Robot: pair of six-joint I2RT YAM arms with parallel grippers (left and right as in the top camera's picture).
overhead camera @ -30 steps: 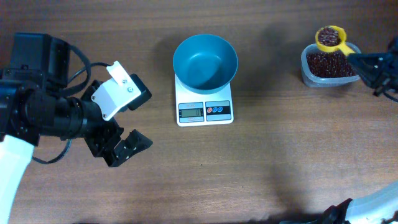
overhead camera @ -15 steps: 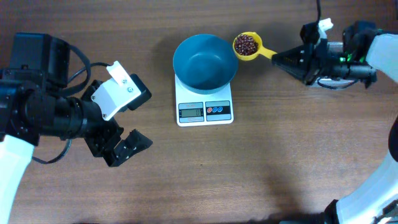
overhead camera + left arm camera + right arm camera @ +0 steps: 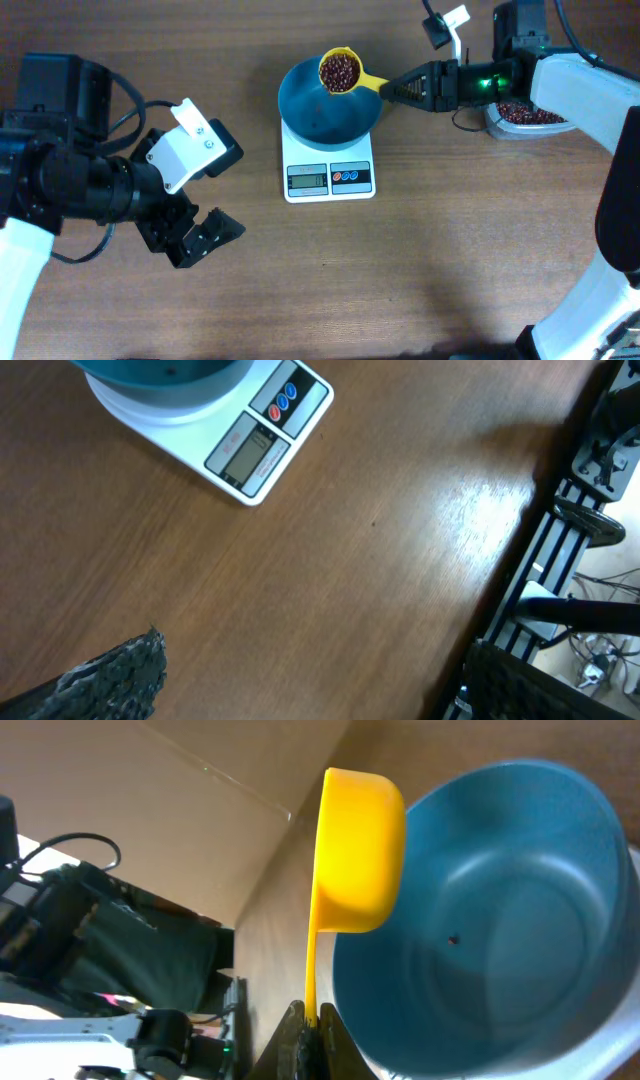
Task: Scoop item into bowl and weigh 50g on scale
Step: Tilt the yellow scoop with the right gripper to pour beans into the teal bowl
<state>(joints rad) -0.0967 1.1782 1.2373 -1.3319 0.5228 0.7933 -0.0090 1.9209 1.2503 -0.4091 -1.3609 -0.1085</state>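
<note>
Beans (image 3: 341, 70), dark reddish-brown, fill the cup of a yellow scoop (image 3: 368, 82) that is held level over the rear right part of the teal-blue bowl (image 3: 312, 112). More of them lie in a clear tub (image 3: 497, 122) at the far right of the table (image 3: 420, 280), partly hidden behind the right arm. The bowl stands on the white scale (image 3: 329, 160), its inside bare apart from one small dark speck low on the wall, seen from the right wrist view. The scale's grey display and its red and blue buttons face the near edge, and the reading is too small to make out. The right gripper (image 3: 392, 90) reaches in from the right and is clamped on the end of the scoop's handle, with its fingers pressed together around the thin yellow strip. The left gripper (image 3: 200, 240) hangs over bare wood well to the left of the scale, jaws spread wide and gripping nothing. In the left wrist view the scale and the bowl's underside sit in the upper left corner.
</note>
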